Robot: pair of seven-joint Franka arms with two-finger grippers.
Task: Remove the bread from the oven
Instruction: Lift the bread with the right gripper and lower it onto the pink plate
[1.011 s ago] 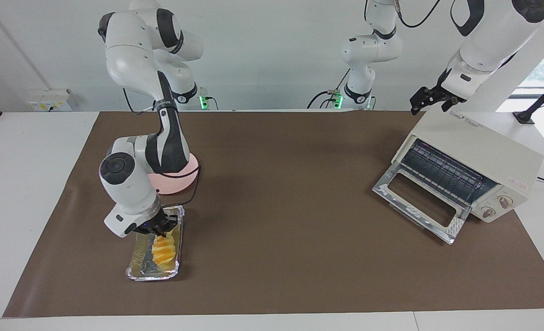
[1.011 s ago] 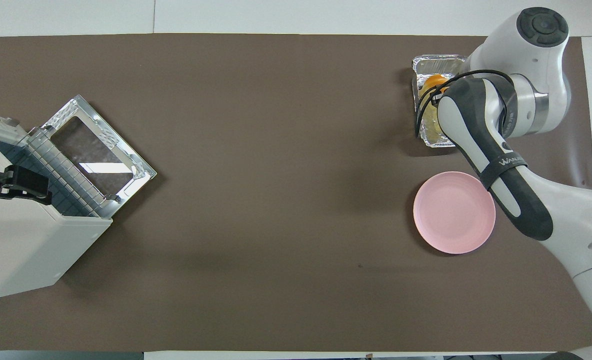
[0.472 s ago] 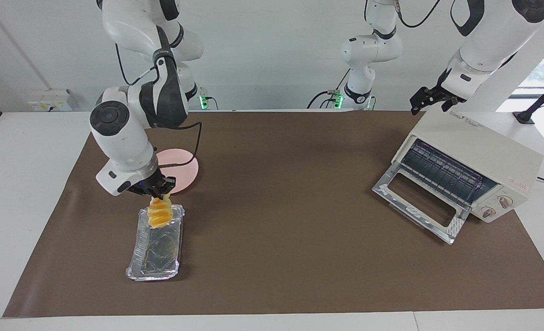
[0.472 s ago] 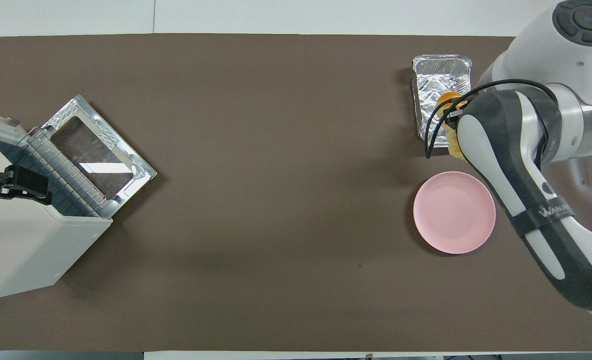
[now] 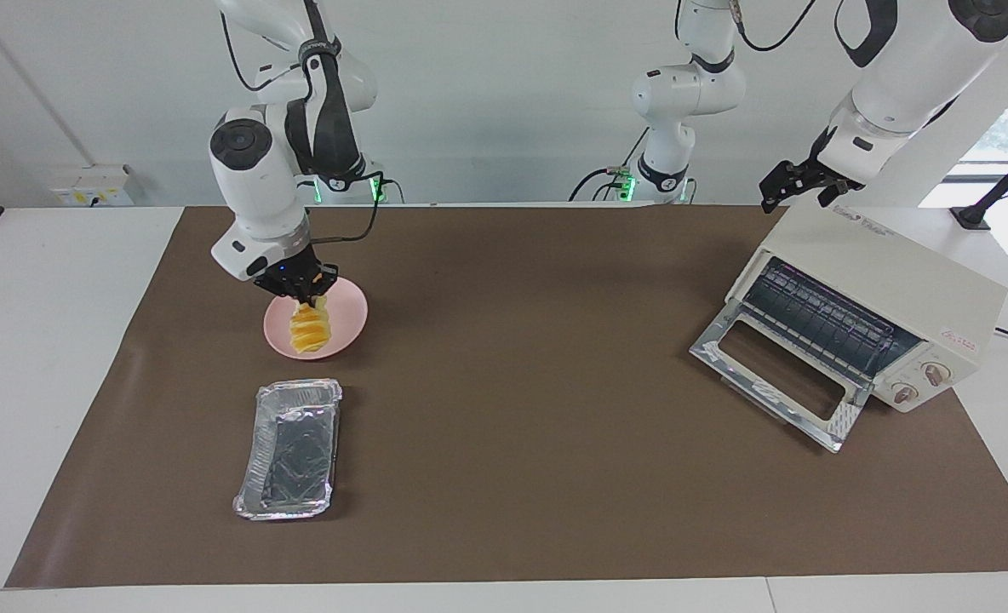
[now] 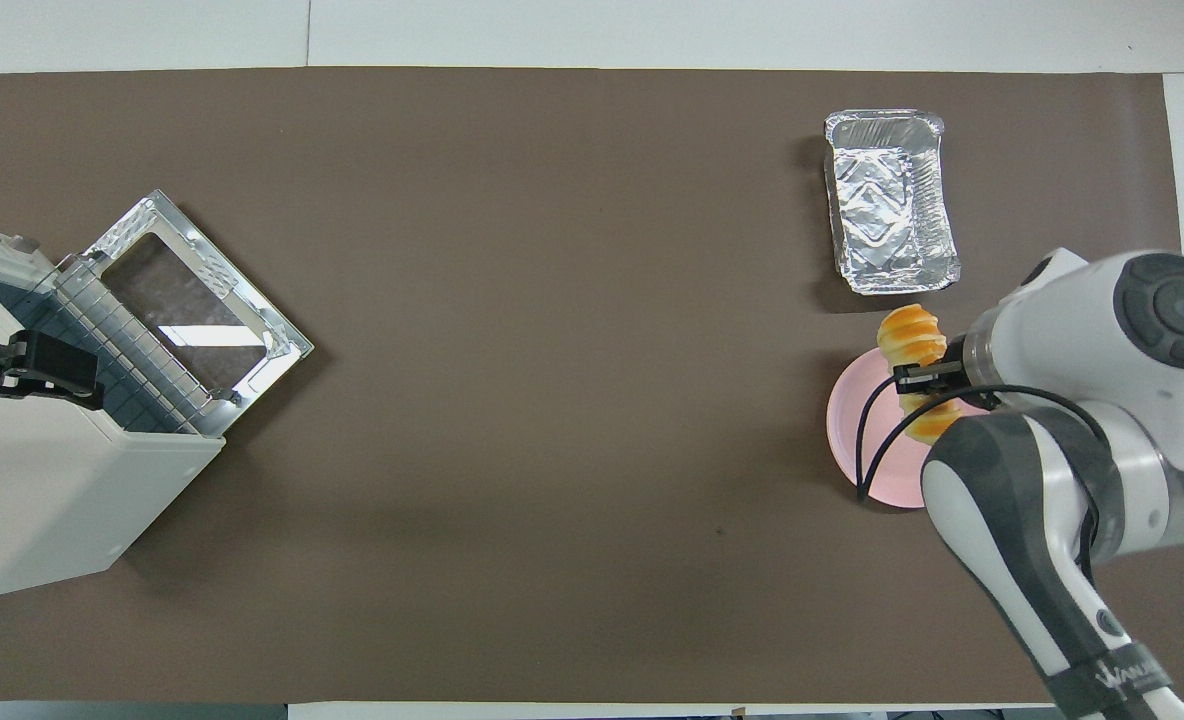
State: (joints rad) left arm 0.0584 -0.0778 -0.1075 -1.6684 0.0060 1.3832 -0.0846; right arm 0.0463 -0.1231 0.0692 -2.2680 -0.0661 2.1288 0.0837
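Note:
My right gripper [image 5: 306, 295] is shut on the middle of the bread [image 5: 308, 330], a golden ridged loaf that hangs level over the pink plate [image 5: 347, 320]. In the overhead view the bread [image 6: 910, 340] sticks out from under the right gripper [image 6: 927, 385] over the rim of the plate [image 6: 857, 440]. I cannot tell whether the bread touches the plate. The cream-white oven [image 5: 887, 281] stands at the left arm's end of the table with its door [image 5: 776, 379] dropped open. My left gripper [image 5: 798, 183] hangs over the oven's top and waits; it also shows in the overhead view [image 6: 22, 365].
An empty silver foil tray [image 5: 298, 388] lies on the brown mat, farther from the robots than the plate; it also shows in the overhead view [image 6: 890, 200]. The oven [image 6: 42, 500] and its open door [image 6: 192, 310] take up the left arm's end.
My right gripper lifted the bread out of the foil tray and carried it toward the robots, from over the tray to over the pink plate. The left arm has not moved.

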